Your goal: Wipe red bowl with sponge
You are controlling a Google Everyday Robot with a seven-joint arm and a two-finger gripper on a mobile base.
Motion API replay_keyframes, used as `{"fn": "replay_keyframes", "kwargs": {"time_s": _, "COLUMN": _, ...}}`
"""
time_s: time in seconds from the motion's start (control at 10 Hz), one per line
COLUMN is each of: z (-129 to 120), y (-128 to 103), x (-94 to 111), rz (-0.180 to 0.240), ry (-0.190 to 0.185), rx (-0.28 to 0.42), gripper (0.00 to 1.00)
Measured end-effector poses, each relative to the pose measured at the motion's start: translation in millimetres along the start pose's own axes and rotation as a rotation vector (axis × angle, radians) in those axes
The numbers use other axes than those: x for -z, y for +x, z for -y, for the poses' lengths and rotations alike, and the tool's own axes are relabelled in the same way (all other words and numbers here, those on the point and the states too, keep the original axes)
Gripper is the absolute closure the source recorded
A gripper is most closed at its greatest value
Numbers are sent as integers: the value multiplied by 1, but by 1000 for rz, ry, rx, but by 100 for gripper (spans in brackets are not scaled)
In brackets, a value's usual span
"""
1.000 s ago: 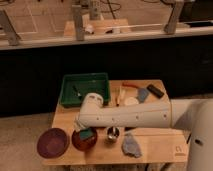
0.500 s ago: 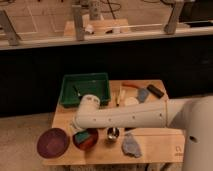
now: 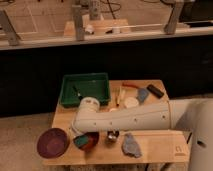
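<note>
The gripper [image 3: 79,133] hangs under the bent arm [image 3: 125,117] at lower left, right over the red bowl [image 3: 92,143] on the surface [image 3: 155,147], seemingly to press the greenish sponge [image 3: 80,142] inside it, though whether its grip is closed I cannot tell.

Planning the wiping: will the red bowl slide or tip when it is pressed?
The red bowl looks small and shallow, so it is probably light and may slide on the smooth wooden table. Its low shape should resist tipping. The gripper is at the bowl's left side; an off-centre push there could shift it sideways.
</note>
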Motion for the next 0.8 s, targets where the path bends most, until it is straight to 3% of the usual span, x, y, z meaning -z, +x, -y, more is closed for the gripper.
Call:
{"fn": "replay_keyframes", "kwargs": {"time_s": 0.4, "z": -26, "y": -17, "x": 6, "rz": -6, "ry": -45, "rx": -58, "gripper": 100}}
{"fn": "replay_keyframes", "kwargs": {"time_s": 0.8, "z": -47, "y": -9, "x": 8, "rz": -32, "ry": -81, "rx": -72, "gripper": 100}}
